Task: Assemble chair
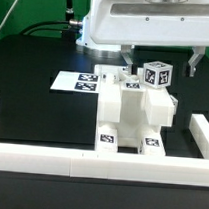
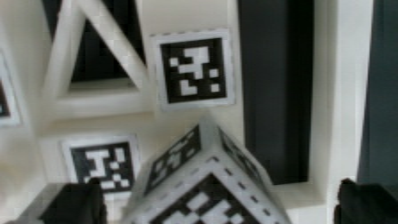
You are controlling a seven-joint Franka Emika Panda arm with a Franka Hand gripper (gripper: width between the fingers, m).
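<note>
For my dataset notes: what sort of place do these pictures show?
Probably a robotics lab bench: a robot arm hangs over a black table edged by white border rails, and the marker board and white chair parts carry square tags.

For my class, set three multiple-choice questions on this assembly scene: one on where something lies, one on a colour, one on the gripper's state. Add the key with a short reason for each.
1. In the exterior view, on which side of the blocky matte-white plastic chair does the thin flat white marker board lie?
A the left
B the right
C on top of it

2. What colour is the tabletop?
A white
B black
C green

3. How does the two-finger gripper stand at the small tagged white cube?
A shut on it
B open, one finger on either side
C out of view

Key:
1 A, the board lies toward the exterior view's left of the chair.
2 B, the bare surface is black.
3 B, the wrist view shows a gap between each finger and the cube.
</note>
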